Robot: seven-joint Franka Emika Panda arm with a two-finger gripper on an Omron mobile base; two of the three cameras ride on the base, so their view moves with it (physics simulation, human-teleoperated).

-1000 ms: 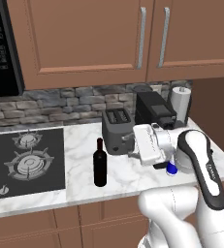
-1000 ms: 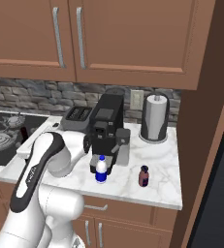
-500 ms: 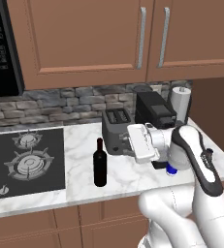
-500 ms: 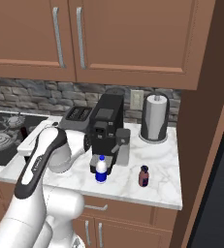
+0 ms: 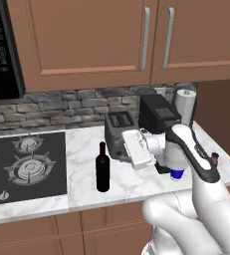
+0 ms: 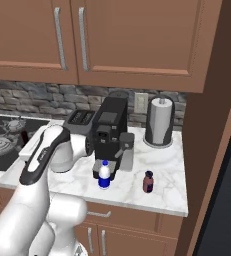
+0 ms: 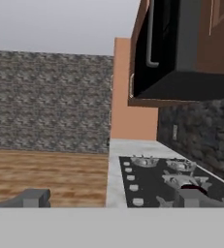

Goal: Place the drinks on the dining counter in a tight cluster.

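Note:
The tall black wine bottle (image 5: 102,168) stands upright on the marble counter beside the stove. My gripper (image 5: 128,149) hangs just right of it, in front of the toaster, apart from the bottle. In the hand view my gripper (image 7: 111,198) is open, its two fingertips (image 7: 33,197) wide apart with nothing between them. The small white bottle with a blue label (image 6: 104,175) stands in front of the coffee machine. A tiny reddish-brown bottle (image 6: 148,182) is to its right, near the counter's end. The dining counter is out of view.
A toaster (image 5: 118,127), a black coffee machine (image 5: 158,114) and a paper towel roll (image 5: 186,103) line the back of the counter. The black stove top (image 5: 24,167) lies to the left. Brown cabinets hang overhead.
The hand has swung a little to the left, closer to the wine bottle. The bottles have stayed where they were and the jaws are still wide.

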